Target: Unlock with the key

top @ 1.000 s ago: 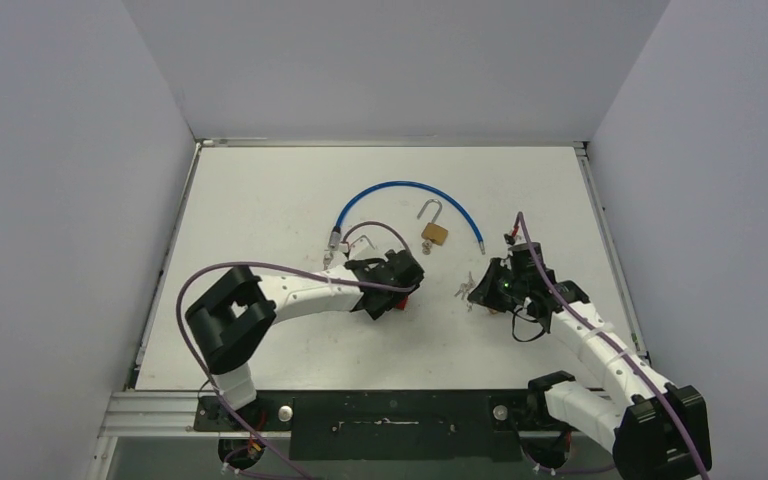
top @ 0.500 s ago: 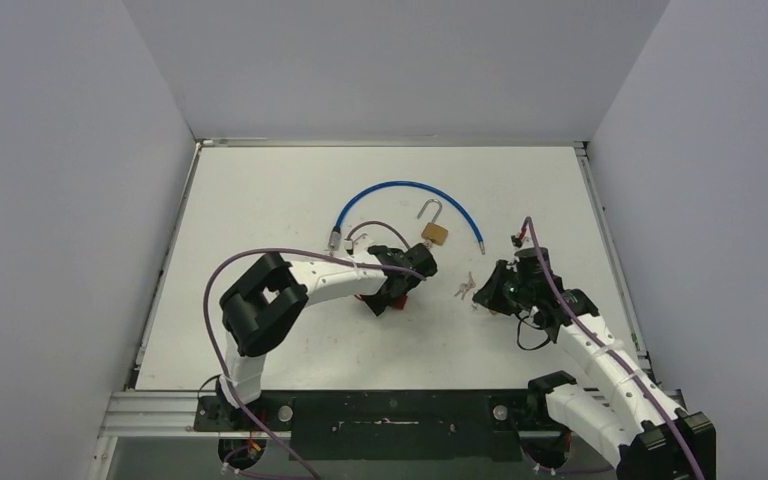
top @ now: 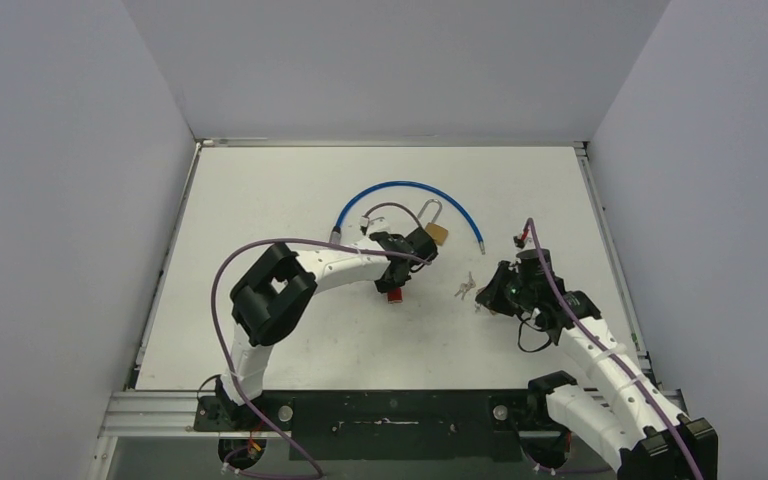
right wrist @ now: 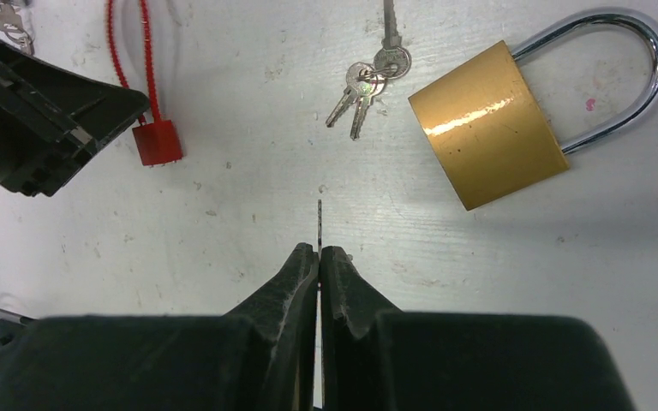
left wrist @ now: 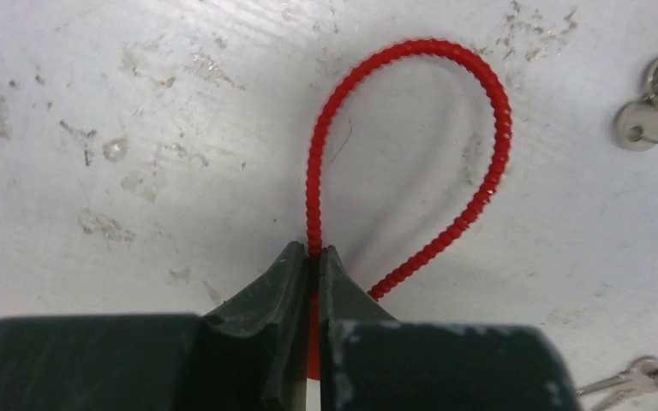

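The right end effector (right wrist: 319, 255) has its jaws pressed together on a thin metal sliver that reads as a key (right wrist: 319, 223) seen edge-on, with only a short length poking past the tips. The brass padlock (right wrist: 487, 125) lies flat on the tabletop (top: 260, 200) ahead and to one side of it. Its shackle (right wrist: 608, 125) appears seated in the body, and the keyway is not visible in any view. The left end effector (left wrist: 315, 257) is pinched shut on the red cable shackle that loops out of the red body of a small cable padlock, so nothing braces the brass padlock. That is the main hazard: a push from the key would likely slide or spin the loose lock instead of entering it. A grip this narrow could also let the key twist or slip if it meets the brass face off-line. The spare keys (right wrist: 362, 81) lie close by on the approach and could be knocked or snagged. Whether the red cable shackle is tied to anything else cannot be told, so pulling it might drag neighbours along.
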`<move>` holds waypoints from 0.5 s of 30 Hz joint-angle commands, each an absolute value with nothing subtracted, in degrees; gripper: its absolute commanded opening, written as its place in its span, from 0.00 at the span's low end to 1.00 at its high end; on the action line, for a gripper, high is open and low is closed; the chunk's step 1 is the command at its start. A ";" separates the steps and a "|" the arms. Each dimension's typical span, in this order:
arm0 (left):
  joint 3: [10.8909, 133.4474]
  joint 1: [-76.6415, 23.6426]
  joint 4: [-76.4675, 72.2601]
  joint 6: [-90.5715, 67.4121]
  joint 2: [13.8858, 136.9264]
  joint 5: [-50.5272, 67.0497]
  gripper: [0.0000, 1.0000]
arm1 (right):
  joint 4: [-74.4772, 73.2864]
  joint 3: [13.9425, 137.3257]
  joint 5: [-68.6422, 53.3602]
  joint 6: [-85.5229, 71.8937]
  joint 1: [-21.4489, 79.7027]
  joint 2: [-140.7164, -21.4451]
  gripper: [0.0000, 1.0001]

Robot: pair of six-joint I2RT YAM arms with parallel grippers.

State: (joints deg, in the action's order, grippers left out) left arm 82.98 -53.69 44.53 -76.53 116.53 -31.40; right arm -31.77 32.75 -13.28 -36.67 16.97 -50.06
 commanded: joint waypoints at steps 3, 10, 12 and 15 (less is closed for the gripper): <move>81.37 -51.90 41.27 -60.89 115.34 -21.26 0.01 | -29.84 32.67 -14.10 -36.91 17.23 -48.06 0.00; 76.15 -48.75 36.24 -59.36 111.22 -14.05 0.00 | -28.71 31.67 -15.19 -37.44 17.23 -47.54 0.00; 76.32 -48.46 36.00 -58.88 110.75 -13.46 0.00 | -28.26 31.51 -15.28 -37.64 17.21 -47.83 0.00; 77.46 -48.39 36.82 -57.66 110.90 -13.15 0.00 | -27.42 31.26 -15.67 -38.09 17.31 -48.05 0.00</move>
